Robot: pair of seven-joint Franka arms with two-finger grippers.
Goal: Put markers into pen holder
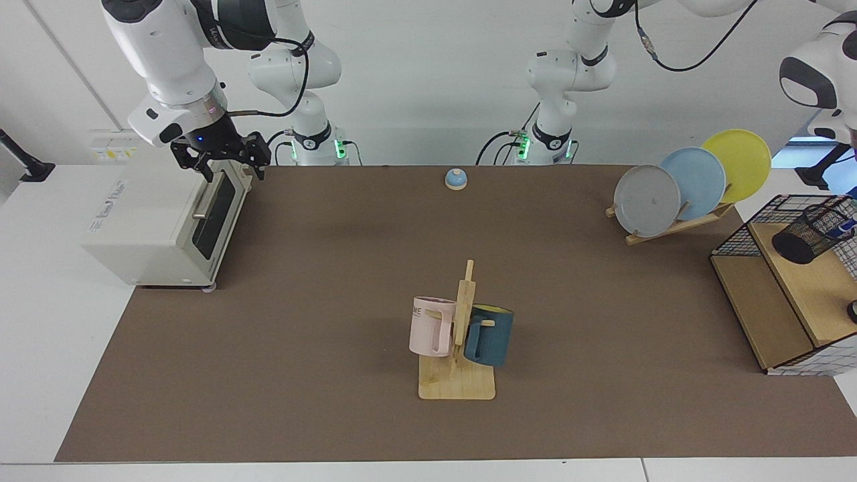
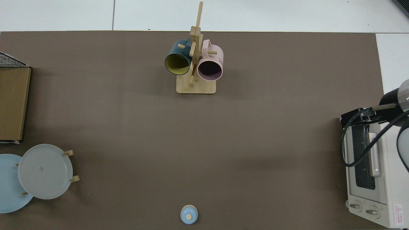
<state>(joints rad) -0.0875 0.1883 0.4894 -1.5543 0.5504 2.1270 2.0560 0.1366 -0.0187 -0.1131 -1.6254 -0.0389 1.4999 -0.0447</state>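
One marker (image 1: 845,228), blue-capped, pokes from the black mesh pen holder (image 1: 811,232)

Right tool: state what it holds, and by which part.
Nothing. The right tool hangs above the toaster oven with open fingers and nothing between them. The left tool is out of view, so its hold cannot be told.

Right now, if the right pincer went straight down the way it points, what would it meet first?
The right pincer points down over the front top edge of the toaster oven, so it would likely meet that edge or the door first. Depth is unclear; it might just clear the front.
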